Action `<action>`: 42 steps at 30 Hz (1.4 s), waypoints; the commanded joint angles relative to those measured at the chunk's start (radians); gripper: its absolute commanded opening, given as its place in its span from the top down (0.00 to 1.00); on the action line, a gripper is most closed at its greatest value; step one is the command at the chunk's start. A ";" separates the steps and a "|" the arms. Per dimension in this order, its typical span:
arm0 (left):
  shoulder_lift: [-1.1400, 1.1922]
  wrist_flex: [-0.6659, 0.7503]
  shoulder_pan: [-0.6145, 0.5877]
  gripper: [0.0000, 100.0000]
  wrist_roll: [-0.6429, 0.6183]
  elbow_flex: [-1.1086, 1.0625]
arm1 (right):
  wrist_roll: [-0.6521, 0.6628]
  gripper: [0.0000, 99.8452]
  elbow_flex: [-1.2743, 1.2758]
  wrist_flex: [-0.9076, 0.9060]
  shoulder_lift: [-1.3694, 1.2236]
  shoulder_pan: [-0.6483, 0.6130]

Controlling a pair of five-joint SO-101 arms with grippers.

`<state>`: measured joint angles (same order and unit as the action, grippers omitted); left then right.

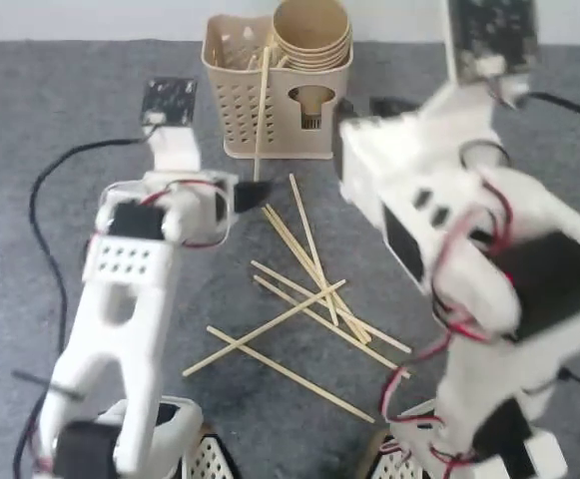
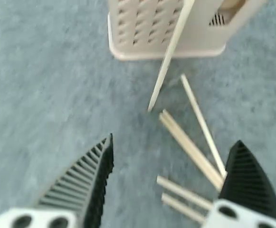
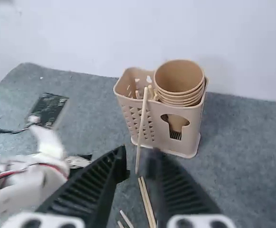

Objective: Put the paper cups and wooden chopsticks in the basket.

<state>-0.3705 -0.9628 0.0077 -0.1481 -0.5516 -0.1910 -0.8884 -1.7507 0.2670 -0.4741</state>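
Where the high view looks down, basket (image 1: 270,100): at 12 o'clock of the mat (image 1: 30,100); we see paper cups (image 1: 312,35) stacked in its 3 o'clock compartment.
High view, leaning chopstick (image 1: 263,110): propped against the basket front, top at the rim, foot on the mat.
High view, loose chopsticks (image 1: 309,299): crossed pile at 6 o'clock of the basket, apart from it.
High view, left gripper (image 1: 253,195): just at 6 o'clock of that foot, contact we cannot tell; right arm (image 1: 469,230) raised at 3 o'clock.
Left wrist view, left gripper (image 2: 174,140): jaws spread wide, nothing gripped, loose chopsticks (image 2: 190,147) on the mat between them; leaning chopstick (image 2: 168,52) ahead.
Right wrist view, right gripper (image 3: 137,153): narrow gap between jaws, we see nothing held; basket (image 3: 147,118) and paper cups (image 3: 178,78) ahead.
Risk: we judge a jaw nudging the foot could tip the leaning chopstick outside the basket; closing on the crossed pile may pinch several sticks or scatter them; both arms crowding the basket could clash.
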 commanded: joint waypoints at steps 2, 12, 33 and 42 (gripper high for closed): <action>0.109 0.149 0.032 0.64 0.032 0.067 | -0.009 0.93 0.137 -0.045 0.113 0.082; 0.201 0.364 0.049 0.75 0.138 0.059 | 0.069 0.92 0.967 0.237 0.464 0.113; 0.502 0.408 0.055 0.75 0.144 0.257 | 0.008 0.92 2.154 0.820 1.274 -0.018; 0.606 0.408 0.063 0.79 0.152 0.317 | 0.005 0.92 2.174 0.835 1.280 -0.018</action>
<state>0.2417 -0.5470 0.0660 0.0222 -0.2969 -0.1726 1.2935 -0.9436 1.5313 -0.4864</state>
